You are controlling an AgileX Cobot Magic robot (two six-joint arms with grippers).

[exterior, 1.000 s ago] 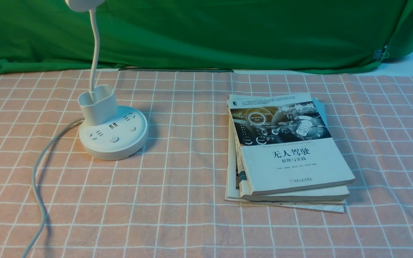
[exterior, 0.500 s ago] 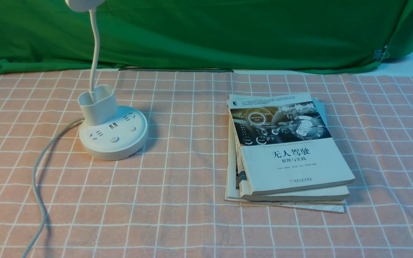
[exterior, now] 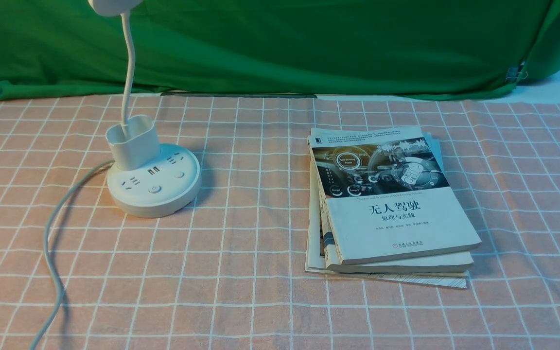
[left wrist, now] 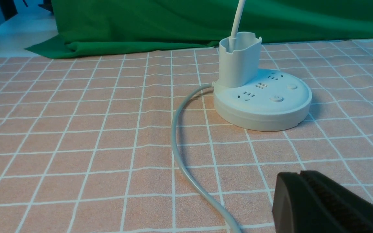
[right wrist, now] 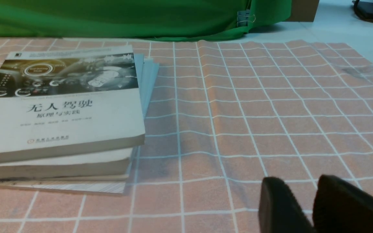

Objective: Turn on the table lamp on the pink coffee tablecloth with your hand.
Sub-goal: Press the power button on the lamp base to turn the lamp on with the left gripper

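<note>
The white table lamp (exterior: 153, 183) stands on the left of the pink coffee tablecloth (exterior: 241, 272). Its round base carries sockets and two buttons, with a cup holder (exterior: 132, 141) and a thin neck (exterior: 128, 73). The head is cut off by the top edge. A grey cord (exterior: 49, 243) runs from the base toward the front left. In the left wrist view my left gripper (left wrist: 301, 173) is shut and empty, low over the cloth, well short of the lamp base (left wrist: 264, 100). My right gripper (right wrist: 298, 181) is open and empty over bare cloth, to the right of the books.
A stack of books (exterior: 387, 204) lies right of centre on the cloth and also shows in the right wrist view (right wrist: 60, 106). A green backdrop cloth (exterior: 309, 43) hangs along the far edge. The cord (left wrist: 186, 155) curves across the cloth between my left gripper and the lamp.
The black tip of my left arm at the front view's bottom left corner has slipped slightly further out of view. The lamp, cord and books have not moved.
</note>
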